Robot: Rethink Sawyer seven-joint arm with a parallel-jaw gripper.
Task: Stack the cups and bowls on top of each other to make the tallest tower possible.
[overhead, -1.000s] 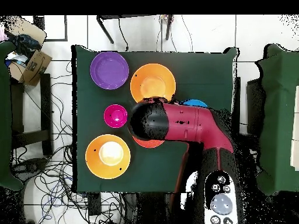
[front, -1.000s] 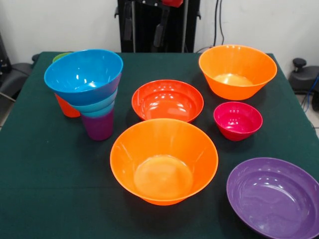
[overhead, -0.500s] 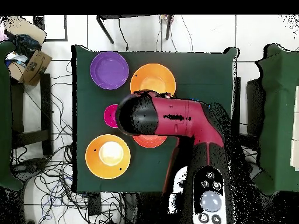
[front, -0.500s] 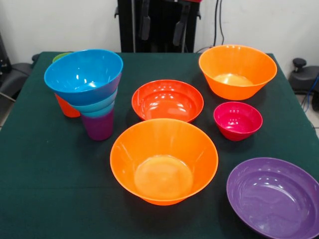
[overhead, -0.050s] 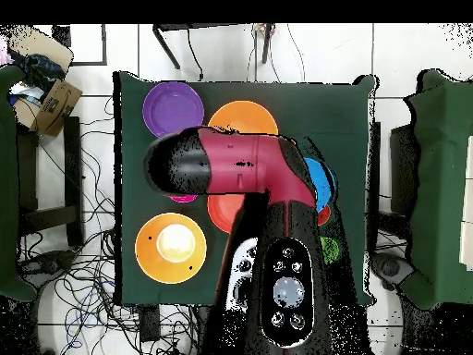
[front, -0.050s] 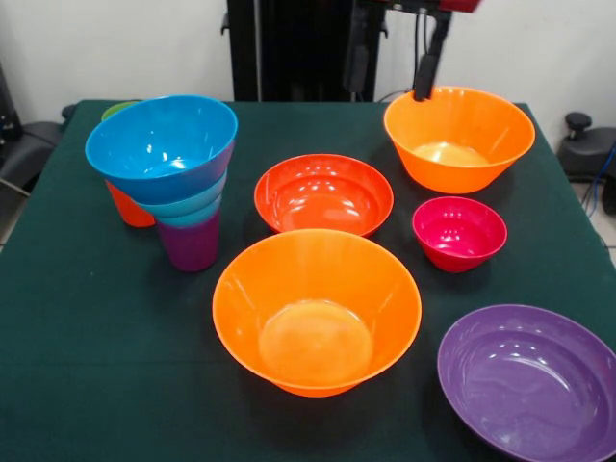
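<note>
Tool [front, -0.050s: 390, 63] now beside far orange bowl [front, -0.050s: 459, 138]

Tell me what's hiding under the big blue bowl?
Under the blue bowl a teal bowl's rim peeks out, then a purple cup at the bottom. Their insides are covered.

Square worktop covered in dark green cloth [front, -0.050s: 87, 318], filling most of the front view. Behind it, plain white wall [front, -0.050s: 115, 43] and thin black cables [front, -0.050s: 424, 38] hanging down. Dark rounded knob-like object [front, -0.050s: 577, 122] just off the worktop's right edge, too dim to identify.

From overhead, pale tiled floor [overhead, -0.050s: 323, 51] around the worktop, strewn with tangled black wires [overhead, -0.050s: 88, 268]. Brown cardboard box [overhead, -0.050s: 55, 104] near the upper left, beside a dark-framed stand [overhead, -0.050s: 42, 199]. Second green-draped surface [overhead, -0.050s: 439, 185] at the right edge, well apart from the worktop.
</note>
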